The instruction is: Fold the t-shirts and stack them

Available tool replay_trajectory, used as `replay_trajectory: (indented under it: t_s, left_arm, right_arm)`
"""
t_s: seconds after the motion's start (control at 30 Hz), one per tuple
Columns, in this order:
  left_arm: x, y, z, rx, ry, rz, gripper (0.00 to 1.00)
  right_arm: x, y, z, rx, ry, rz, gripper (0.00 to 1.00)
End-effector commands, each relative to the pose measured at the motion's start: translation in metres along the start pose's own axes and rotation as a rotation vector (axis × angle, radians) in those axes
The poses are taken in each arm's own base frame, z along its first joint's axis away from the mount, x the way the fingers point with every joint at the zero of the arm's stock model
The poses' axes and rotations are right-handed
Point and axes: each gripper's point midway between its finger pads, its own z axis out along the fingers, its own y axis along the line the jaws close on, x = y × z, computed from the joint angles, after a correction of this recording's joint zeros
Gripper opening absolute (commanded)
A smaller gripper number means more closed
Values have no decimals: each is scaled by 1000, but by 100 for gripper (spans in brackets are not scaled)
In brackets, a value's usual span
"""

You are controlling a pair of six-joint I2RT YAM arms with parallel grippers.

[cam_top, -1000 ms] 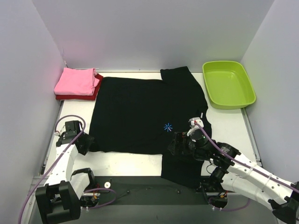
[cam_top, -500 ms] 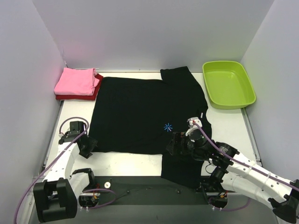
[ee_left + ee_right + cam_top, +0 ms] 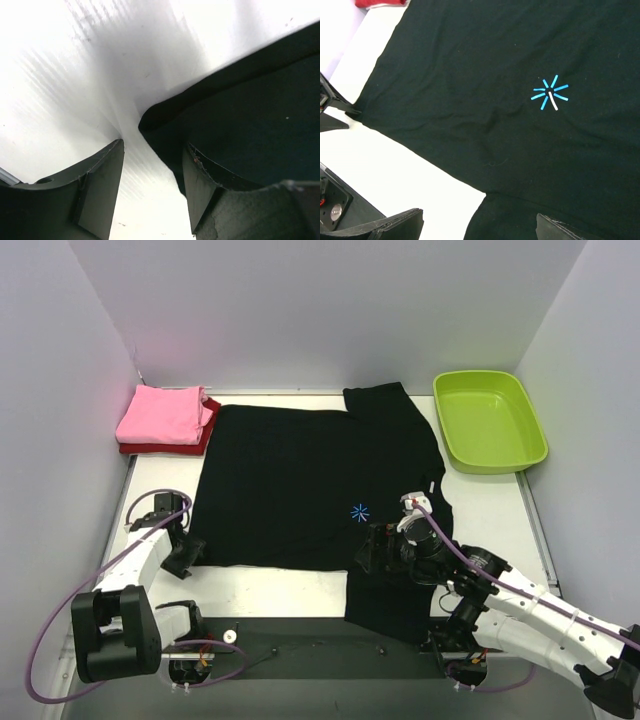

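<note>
The black t-shirt (image 3: 300, 480) lies spread flat over the table's middle, its blue starburst (image 3: 360, 512) facing up and one sleeve hanging toward the near edge. A folded pink t-shirt (image 3: 160, 413) rests on the folded dark red one (image 3: 205, 435) at the back left. My left gripper (image 3: 188, 552) is low at the black shirt's near left corner (image 3: 165, 125); its jaws stand apart with that corner's edge between them, unpinched. My right gripper (image 3: 372, 552) hovers wide open over the shirt's near hem (image 3: 485, 165), where body and sleeve meet, below the starburst (image 3: 550, 94).
A lime-green plastic tub (image 3: 488, 420) sits at the back right, just beyond the shirt's far sleeve. White walls close in the left, back and right sides. Bare white table (image 3: 270, 590) shows between the shirt's near hem and the dark front rail.
My left gripper has shifted only slightly at the black shirt's near left corner. The right arm and the shirts have not moved.
</note>
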Motion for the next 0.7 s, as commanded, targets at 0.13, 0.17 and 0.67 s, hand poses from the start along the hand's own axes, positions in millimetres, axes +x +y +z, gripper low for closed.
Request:
replay_trajectory:
  t_s: [0.13,0.17,0.67]
  left_arm:
    - [-32,-19,8,4,-99,-27,60]
    - [-33,-20,9,2,-99,-27,60]
    - [-24,-36,22,74,-55,-28,34]
  right_arm:
    - [-3,-2,-3,8,-24,-12,96]
    - [-3,-2,-3,7,-25,-11,96]
    - [-2,-3,0,21,-13,-7,96]
